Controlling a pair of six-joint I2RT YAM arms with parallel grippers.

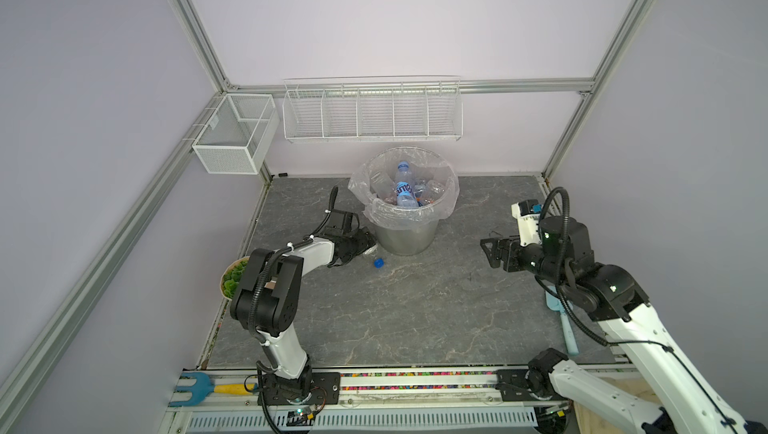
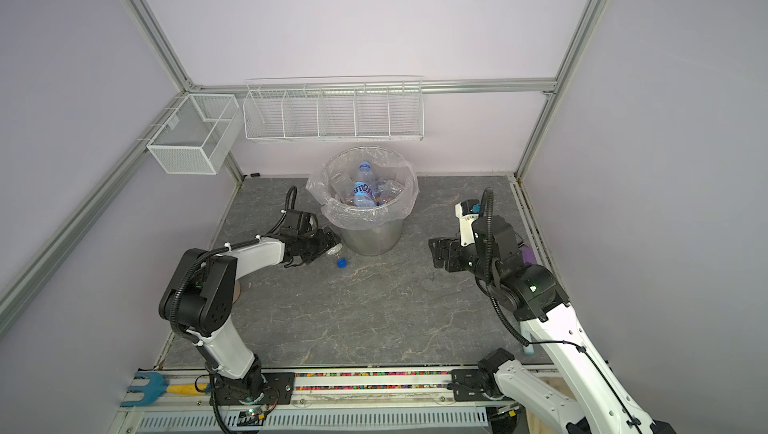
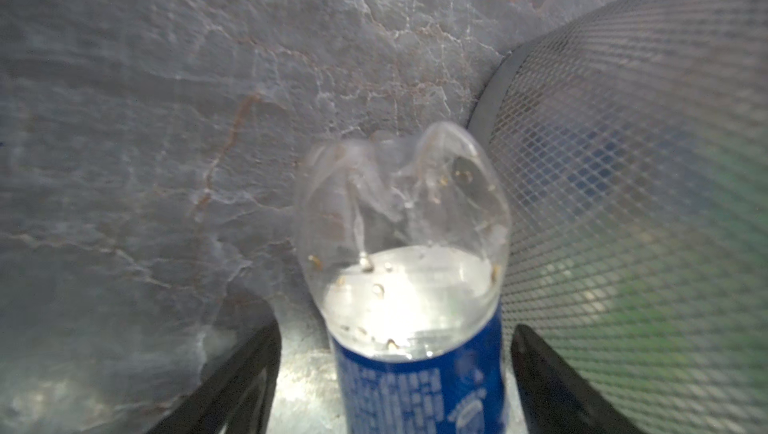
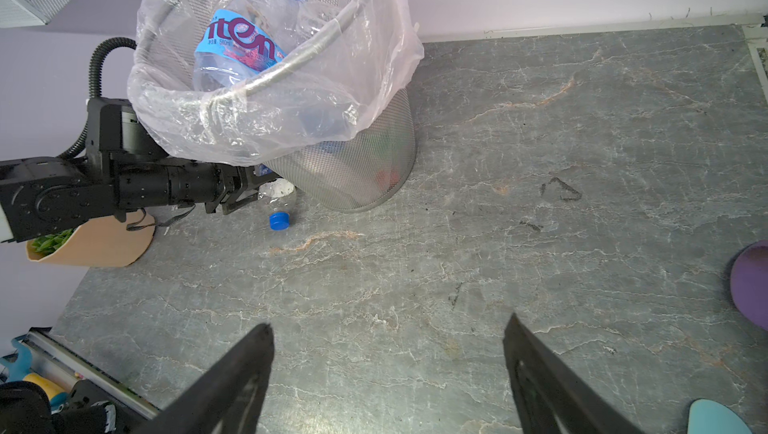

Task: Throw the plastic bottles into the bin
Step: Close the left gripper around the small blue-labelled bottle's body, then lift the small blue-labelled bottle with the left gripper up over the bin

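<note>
The right tool (image 4: 388, 328) hangs over bare surface (image 1: 415, 319), jaws apart and empty, well apart from the bin (image 1: 409, 238), probably parked there to leave the other arm room. Further in, the left tool (image 3: 395, 330) reaches in low and steeply down at the surface, because the one bottle (image 3: 403, 219) outside the bin lies on its side right at the bin's foot. Its jaws stand apart on either side of the blue-labelled body, a gap showing each side, so nothing is clamped. A blue cap (image 1: 378, 262) sits on that bottle's neck. Beyond, the bin holds the other bottles (image 1: 402, 190), its bag (image 1: 361, 186) folded over the rim to keep the mouth open. Wire baskets (image 1: 372, 113) hang on the far wall.
</note>
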